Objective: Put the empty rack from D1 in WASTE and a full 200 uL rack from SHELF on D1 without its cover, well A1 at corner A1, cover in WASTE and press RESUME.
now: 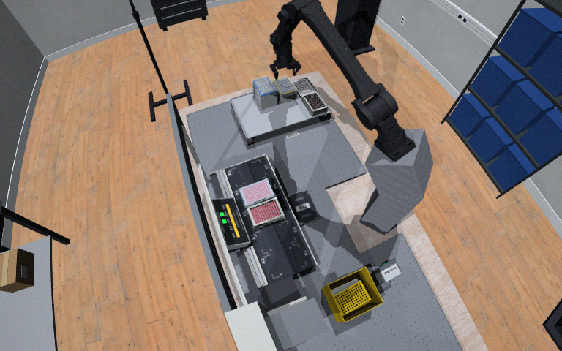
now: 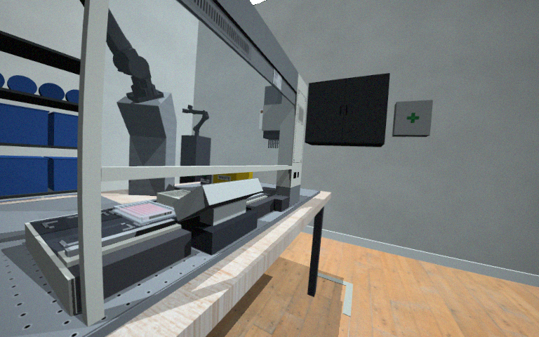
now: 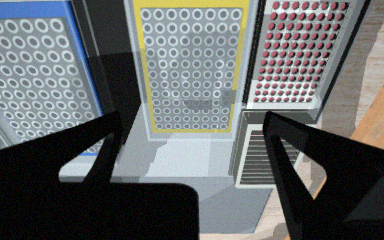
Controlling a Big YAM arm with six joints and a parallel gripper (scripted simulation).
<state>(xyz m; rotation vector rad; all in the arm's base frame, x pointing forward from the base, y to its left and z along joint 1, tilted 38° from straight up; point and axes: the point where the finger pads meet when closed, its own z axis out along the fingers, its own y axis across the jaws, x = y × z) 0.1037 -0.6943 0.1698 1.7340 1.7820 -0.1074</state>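
Observation:
My gripper [image 1: 285,69] [image 3: 192,119] is open and empty. It hangs above the shelf unit [image 1: 269,121] at the far end of the table, over the near end of a yellow-edged tip rack [image 1: 285,86] [image 3: 190,70] full of tips. A taller blue-edged tip rack [image 1: 264,90] [image 3: 40,75] stands to its left. The yellow waste bin [image 1: 330,292] [image 2: 232,176] holds a yellow empty rack [image 1: 351,297]. The deck position D1 [image 1: 285,260] at the near end of the deck is bare. The RESUME box [image 1: 390,271] stands beside the bin.
On the shelf to the right of the yellow rack are a red-welled plate [image 1: 315,101] [image 3: 295,50] and a troughed reservoir [image 1: 302,85] [image 3: 257,157]. On the deck sit a pink plate [image 1: 256,192] [image 2: 144,209] and a red troughed reservoir. Nest RG [image 1: 304,202] is beside them.

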